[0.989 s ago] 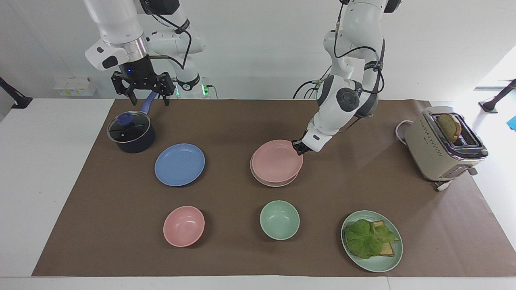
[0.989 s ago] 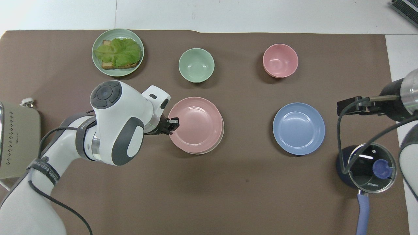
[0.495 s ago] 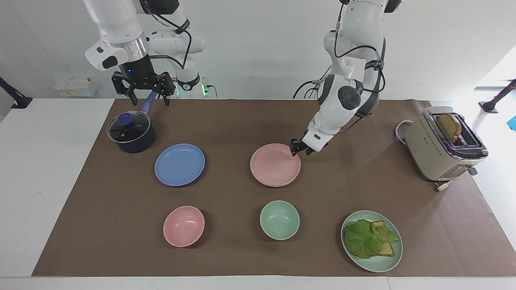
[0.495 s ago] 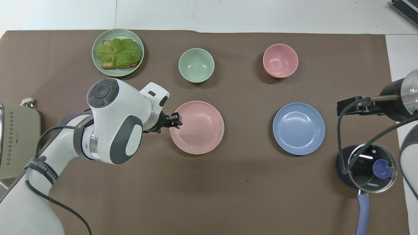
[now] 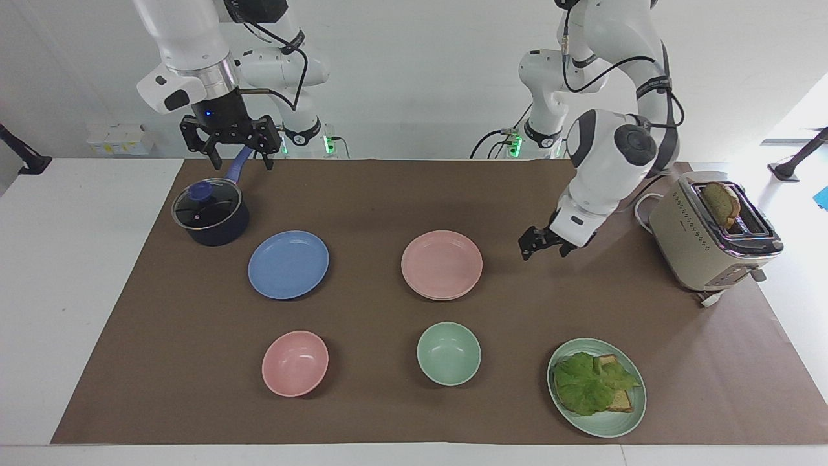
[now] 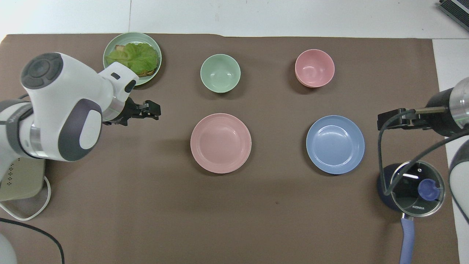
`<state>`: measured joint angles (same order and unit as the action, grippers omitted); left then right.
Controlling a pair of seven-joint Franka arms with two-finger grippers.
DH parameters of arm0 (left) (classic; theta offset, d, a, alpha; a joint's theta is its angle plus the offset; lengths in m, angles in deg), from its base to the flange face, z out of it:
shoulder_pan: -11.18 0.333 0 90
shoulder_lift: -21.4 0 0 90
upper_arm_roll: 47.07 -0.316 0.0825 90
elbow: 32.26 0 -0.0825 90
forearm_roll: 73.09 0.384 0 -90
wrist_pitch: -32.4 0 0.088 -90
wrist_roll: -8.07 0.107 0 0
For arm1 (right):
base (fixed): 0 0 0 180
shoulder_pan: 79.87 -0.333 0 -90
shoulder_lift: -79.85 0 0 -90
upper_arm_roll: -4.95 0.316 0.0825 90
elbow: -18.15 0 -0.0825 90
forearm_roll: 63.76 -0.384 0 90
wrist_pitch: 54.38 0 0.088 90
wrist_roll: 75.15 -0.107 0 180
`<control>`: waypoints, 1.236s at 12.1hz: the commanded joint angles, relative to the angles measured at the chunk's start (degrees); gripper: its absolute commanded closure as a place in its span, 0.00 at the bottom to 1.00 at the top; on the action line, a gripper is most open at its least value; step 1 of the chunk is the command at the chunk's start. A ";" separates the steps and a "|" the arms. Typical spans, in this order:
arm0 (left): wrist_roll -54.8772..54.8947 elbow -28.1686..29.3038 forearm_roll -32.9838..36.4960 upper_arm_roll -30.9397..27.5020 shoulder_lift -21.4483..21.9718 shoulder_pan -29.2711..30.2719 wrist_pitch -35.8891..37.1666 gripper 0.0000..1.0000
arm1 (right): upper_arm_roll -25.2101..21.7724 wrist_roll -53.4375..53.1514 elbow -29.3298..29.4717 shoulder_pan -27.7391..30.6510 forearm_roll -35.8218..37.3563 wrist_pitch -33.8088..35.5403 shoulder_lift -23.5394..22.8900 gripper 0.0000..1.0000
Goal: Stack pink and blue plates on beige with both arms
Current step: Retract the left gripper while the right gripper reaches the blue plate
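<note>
The pink plate (image 5: 442, 264) (image 6: 221, 143) lies flat on the beige plate (image 5: 453, 297), of which only a thin rim shows under it. The blue plate (image 5: 288, 264) (image 6: 335, 144) sits alone on the mat beside them, toward the right arm's end. My left gripper (image 5: 542, 246) (image 6: 152, 110) hangs open and empty over the mat between the pink plate and the toaster. My right gripper (image 5: 234, 145) waits open and raised over the mat beside the pot.
A dark pot with a glass lid (image 5: 210, 213) stands near the right arm's base. A pink bowl (image 5: 295, 362), a green bowl (image 5: 449, 353) and a green plate with lettuce on toast (image 5: 596, 387) line the edge farthest from the robots. A beige toaster (image 5: 711, 230) stands at the left arm's end.
My left gripper opened and let go of the pink plate, which settled flat on the beige one. It then drew away toward the toaster. The right arm stayed still.
</note>
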<state>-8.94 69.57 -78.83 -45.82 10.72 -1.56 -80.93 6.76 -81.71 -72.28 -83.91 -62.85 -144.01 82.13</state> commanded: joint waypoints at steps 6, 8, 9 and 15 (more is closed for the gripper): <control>13.05 -15.33 7.32 -0.02 3.63 7.55 20.94 0.00 | -0.31 1.20 -5.63 1.23 -2.14 -6.68 1.76 0.00; 14.54 -14.90 7.76 0.15 6.02 8.16 21.13 0.00 | -0.31 1.72 -9.75 1.31 -2.14 -11.50 1.32 0.00; 14.55 -14.72 7.68 0.15 6.11 8.34 21.22 0.00 | -0.31 1.73 -12.64 1.92 -2.14 -14.31 0.89 0.00; 14.20 -14.63 7.24 0.15 6.11 9.04 20.87 0.00 | -0.31 7.60 -17.50 5.18 -2.05 -32.42 -11.05 0.00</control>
<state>4.77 54.65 -72.38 -46.16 16.56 6.34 -60.56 6.17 -78.27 -89.62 -80.64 -63.13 -172.14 74.52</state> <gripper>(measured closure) 0.000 0.000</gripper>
